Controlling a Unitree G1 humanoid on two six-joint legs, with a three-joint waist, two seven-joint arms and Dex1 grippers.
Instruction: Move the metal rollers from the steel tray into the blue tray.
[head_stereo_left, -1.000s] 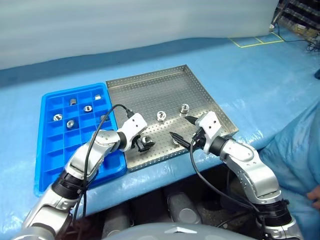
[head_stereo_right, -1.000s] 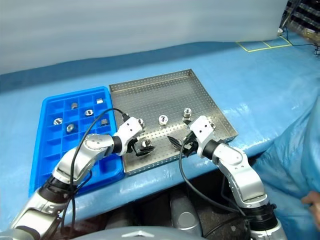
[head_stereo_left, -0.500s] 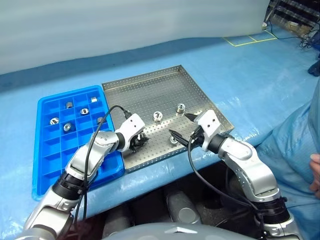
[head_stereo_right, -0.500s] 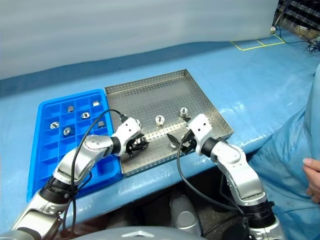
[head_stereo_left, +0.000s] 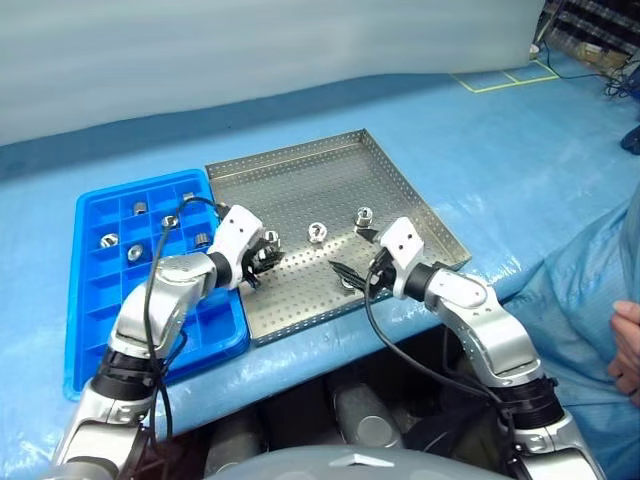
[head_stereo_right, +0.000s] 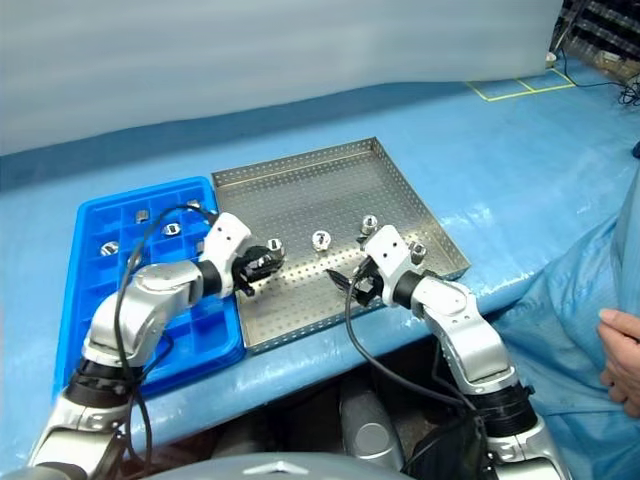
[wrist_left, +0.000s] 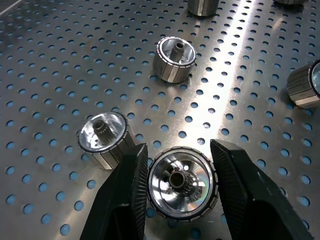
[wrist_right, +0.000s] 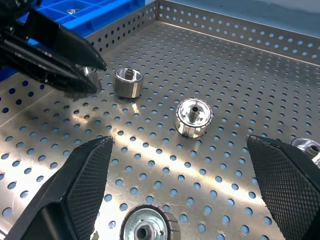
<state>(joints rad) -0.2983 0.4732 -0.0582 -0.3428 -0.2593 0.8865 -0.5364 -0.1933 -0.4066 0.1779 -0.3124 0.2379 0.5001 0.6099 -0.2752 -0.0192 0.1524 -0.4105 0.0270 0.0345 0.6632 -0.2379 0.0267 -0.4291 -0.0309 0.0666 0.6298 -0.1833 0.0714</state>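
Observation:
My left gripper (head_stereo_left: 264, 258) is shut on one metal roller (wrist_left: 181, 182) and holds it just above the steel tray (head_stereo_left: 300, 175), near that tray's left edge beside the blue tray (head_stereo_left: 100, 320). Another roller (head_stereo_left: 270, 238) stands on the steel tray right beside it. Two more rollers (head_stereo_left: 317, 232) (head_stereo_left: 364, 215) stand mid-tray. My right gripper (head_stereo_left: 350, 252) hangs open over the tray's near right part, with a roller (wrist_right: 145, 227) lying below and between its fingers (wrist_right: 75, 195), untouched. Several rollers (head_stereo_left: 135, 253) sit in the blue tray's far compartments.
Both trays lie side by side on a table covered with blue sheeting (head_stereo_left: 480, 130). A person's hand (head_stereo_left: 628, 335) shows at the right edge. The near compartments of the blue tray hold nothing.
My left gripper has shut on a roller and carried it up and left toward the blue tray. The right gripper stays open in about the same place. The camera has shifted slightly.

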